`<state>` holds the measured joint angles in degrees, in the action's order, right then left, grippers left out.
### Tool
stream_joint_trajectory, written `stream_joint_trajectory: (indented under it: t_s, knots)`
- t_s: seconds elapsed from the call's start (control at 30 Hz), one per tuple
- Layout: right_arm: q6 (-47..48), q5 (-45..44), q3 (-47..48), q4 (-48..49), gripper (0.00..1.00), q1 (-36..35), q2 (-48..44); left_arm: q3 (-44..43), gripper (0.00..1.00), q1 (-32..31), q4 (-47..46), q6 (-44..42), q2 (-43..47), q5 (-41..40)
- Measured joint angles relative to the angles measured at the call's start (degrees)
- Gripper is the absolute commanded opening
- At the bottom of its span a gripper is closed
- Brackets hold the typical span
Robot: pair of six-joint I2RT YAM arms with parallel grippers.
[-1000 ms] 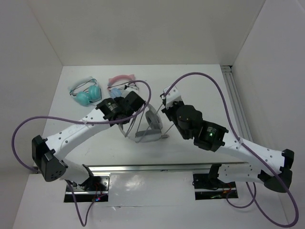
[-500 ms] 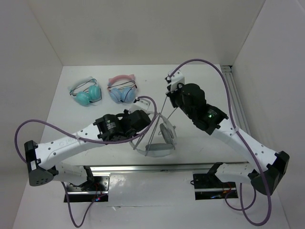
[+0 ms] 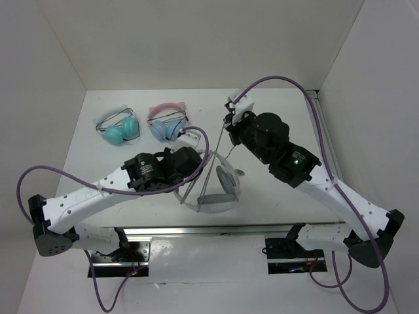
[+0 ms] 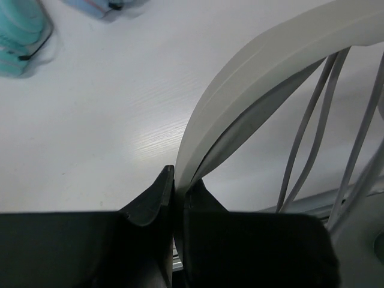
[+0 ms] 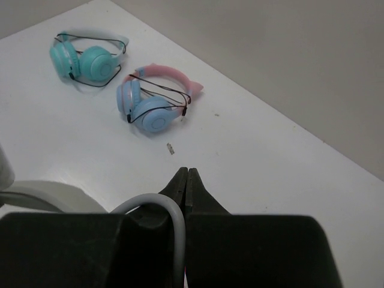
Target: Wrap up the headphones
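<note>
The headphones [image 3: 227, 182] are between the two grippers, just beside the left jaws and on the near side of the right jaws. The band [image 4: 252, 78] goes up out of the left jaws and bends over to their right. From above, its arch is turned to the far left and the cups lie at the near and right side, so the long axis runs aslant. We cannot tell if they touch the table.

The left gripper [image 4: 178, 183] is closed on the edge of the band. The cable [image 3: 211, 163] runs in tight strands from the headphones up to the right gripper [image 5: 187, 177]. Its jaws are pressed together and seem to pinch the cable.

The table [image 3: 98, 157] is white, with plain white walls [image 3: 196, 39] on three sides. Ahead of the right jaws, to the left, lie a teal pair [image 5: 84, 60] and a pink pair [image 5: 153, 105], well apart from the headphones.
</note>
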<state>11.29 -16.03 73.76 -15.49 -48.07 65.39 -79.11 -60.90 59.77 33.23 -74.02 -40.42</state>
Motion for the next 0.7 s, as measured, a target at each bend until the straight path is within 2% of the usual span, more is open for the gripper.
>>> stream_joint_trajectory:
  t_s: [0.17,0.33,0.6,0.7]
  knots:
    - [1.0,3.3,-0.9,-0.3,0.0,5.4,2.5,2.2,0.0,-0.4,-7.9,-3.3,3.1,7.7]
    - [0.3,9.2,-6.0,0.4,0.0,11.2,3.7,0.7,0.0,-0.4,-8.2,-5.0,9.3,10.7]
    - [-2.3,29.3,-5.8,5.7,0.08,17.0,7.0,-9.2,0.0,-0.4,-2.7,-6.6,12.7,13.0]
    - [-6.2,37.0,-7.8,12.2,0.11,17.2,10.3,-14.2,0.0,-0.5,-0.4,-7.4,12.6,15.3]
